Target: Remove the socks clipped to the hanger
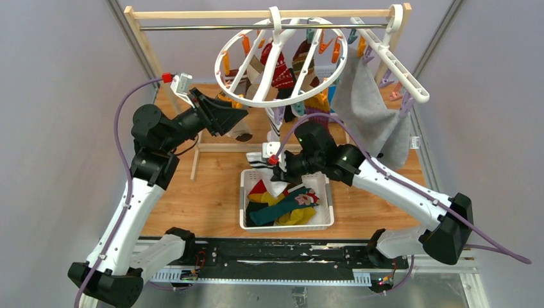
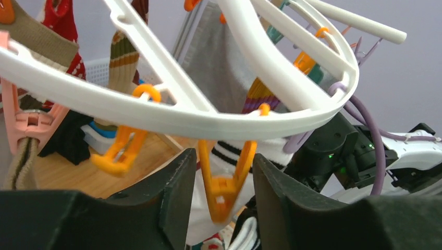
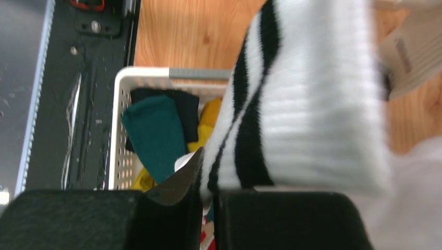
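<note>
Right fingers (image 3: pixel 177 208) pinch white black-striped sock (image 3: pixel 312 104)

Left tool (image 2: pixel 224 159) is raised with fingers spread; right tool (image 3: pixel 208 182) sits lower, pinched shut.

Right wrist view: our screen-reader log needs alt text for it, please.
The right pincer is shut on a white ribbed fabric sock with black stripes. Beyond it, a white perforated plastic basket holds a teal fabric sock and others, on a wooden table.
</note>
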Robot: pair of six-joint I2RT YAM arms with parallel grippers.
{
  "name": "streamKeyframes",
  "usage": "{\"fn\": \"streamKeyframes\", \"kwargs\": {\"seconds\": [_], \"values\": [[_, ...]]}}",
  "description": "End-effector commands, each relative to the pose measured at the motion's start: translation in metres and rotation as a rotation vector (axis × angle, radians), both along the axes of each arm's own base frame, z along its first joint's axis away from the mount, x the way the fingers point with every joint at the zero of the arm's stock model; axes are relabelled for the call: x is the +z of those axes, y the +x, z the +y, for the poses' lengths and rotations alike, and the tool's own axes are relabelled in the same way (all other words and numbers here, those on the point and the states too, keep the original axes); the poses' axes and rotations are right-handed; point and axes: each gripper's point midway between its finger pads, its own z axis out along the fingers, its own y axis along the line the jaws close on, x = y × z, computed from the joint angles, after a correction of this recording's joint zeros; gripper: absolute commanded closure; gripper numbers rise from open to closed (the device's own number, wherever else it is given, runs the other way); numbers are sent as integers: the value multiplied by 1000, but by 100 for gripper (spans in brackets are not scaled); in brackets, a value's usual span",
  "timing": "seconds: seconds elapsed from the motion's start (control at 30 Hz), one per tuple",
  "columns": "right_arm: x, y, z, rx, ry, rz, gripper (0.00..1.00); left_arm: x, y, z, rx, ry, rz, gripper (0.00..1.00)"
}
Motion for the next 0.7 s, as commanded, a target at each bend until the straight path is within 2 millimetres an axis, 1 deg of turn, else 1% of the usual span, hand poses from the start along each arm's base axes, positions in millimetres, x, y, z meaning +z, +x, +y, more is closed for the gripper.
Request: {"fn": "streamKeyframes", "kwargs": {"seconds": [0.0, 0.03, 0.1, 0.17, 0.23, 0.3, 0.43, 0.53, 0.67], "values": [[-46, -4, -37, 39, -207, -44, 90, -10, -5, 6, 17, 89, -50, 47], [-52, -5, -40, 41, -223, -39, 88, -10, -5, 6, 20, 97, -63, 45], [-60, -9, -44, 52, -240, -30, 84, -15, -7, 7, 16, 119, -58, 41], [-66, -12, -46, 64, -253, -23, 77, -18, -9, 7, 14, 139, -69, 37], [-69, -14, -49, 68, -265, -22, 71, -21, -11, 9, 17, 169, -85, 33], [-66, -13, -53, 55, -271, -31, 64, -29, -13, 12, 23, 219, -110, 28], [-51, -12, -61, 21, -262, -70, 58, -46, -19, 18, 28, 328, -145, 14], [-35, -14, -68, 2, -238, -97, 53, -58, -24, 22, 16, 406, -184, 9], [-12, -12, -75, -42, -187, -99, 45, -74, -32, 29, 5, 510, -230, 8]]}}
